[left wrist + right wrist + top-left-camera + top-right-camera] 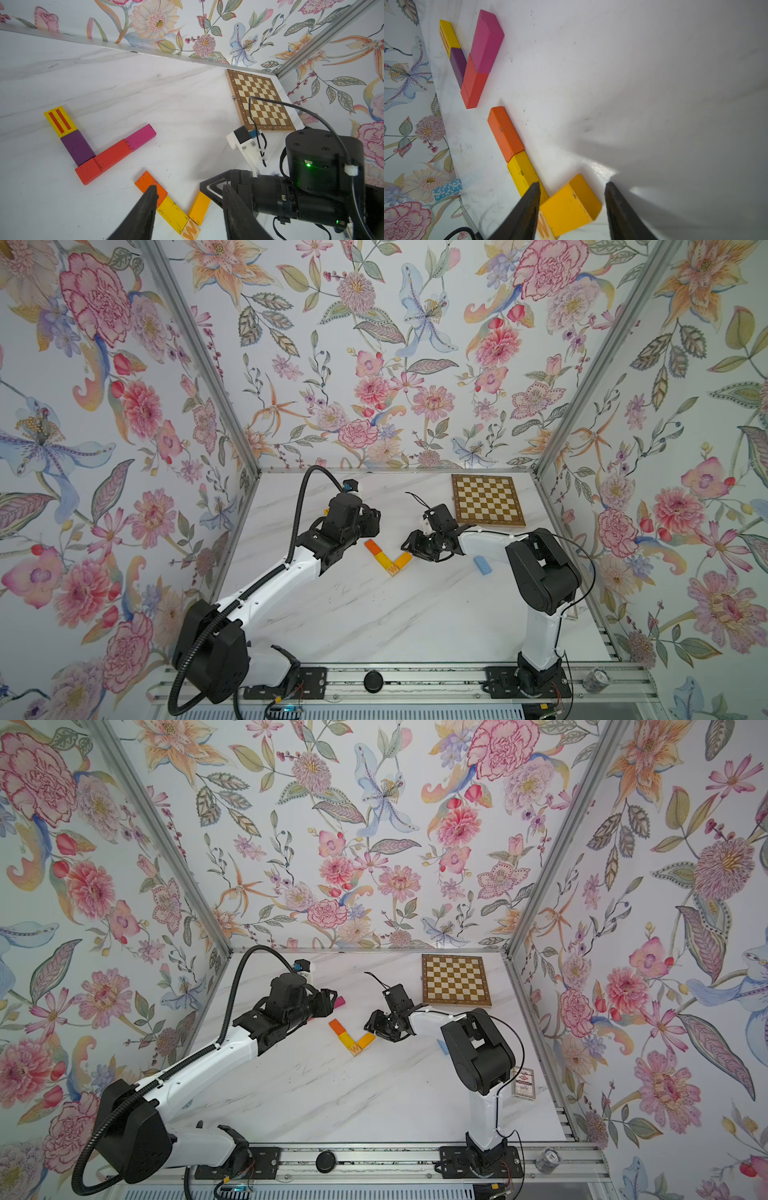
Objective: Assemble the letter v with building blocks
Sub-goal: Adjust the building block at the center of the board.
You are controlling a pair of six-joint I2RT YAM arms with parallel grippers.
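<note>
Currently the right gripper (pixel 572 185) stands spread astride the amber wooden block (pixel 569 205). A gap shows on one side, so nothing is pinched. That block lies flat on the white marble-look bench (pixel 374 614), butting the natural-wood cube marked W (pixel 190 230). From the cube, the yellow wooden block (pixel 172 214) and orange wooden block (pixel 150 185) run toward 10 o'clock in the top views. The left gripper (pixel 189 190) hovers spread and empty above that row.

By my reading this v lacks one block on its 2 o'clock stroke. The light blue wooden block (pixel 483 565), at 4 o'clock of the right gripper and well apart, looks the candidate.

At 10 o'clock lies another v that looks complete: striped yellow block (pixel 60 121), purple block (pixel 78 147), short red block (pixel 88 171), long red block (pixel 113 154), magenta block (pixel 141 137).

Count: ten blocks, two grippers, one brown-and-cream chessboard (pixel 486 499).
</note>
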